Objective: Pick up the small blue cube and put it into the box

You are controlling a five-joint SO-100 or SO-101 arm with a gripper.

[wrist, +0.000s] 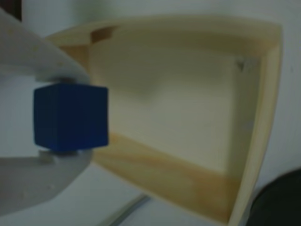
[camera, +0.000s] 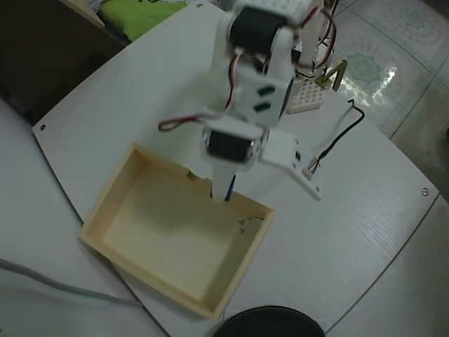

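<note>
The hand (wrist: pixel 66 115) is clenched on the small blue cube (wrist: pixel 70 117), one finger above it and one below in the wrist view. Cube and hand hang at the far wall of the box (camera: pixel 105 203) (a pale wooden tray), which sits on the white table (camera: pixel 351 232).

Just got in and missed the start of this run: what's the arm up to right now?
The arm's claw is shut on the small blue cube, pinched between its two white fingers in the wrist view. It holds the cube in the air at the edge of the pale wooden box; in the overhead view the claw sits over the box's far wall. The box looks empty, so the cube has not been dropped in yet.
</note>
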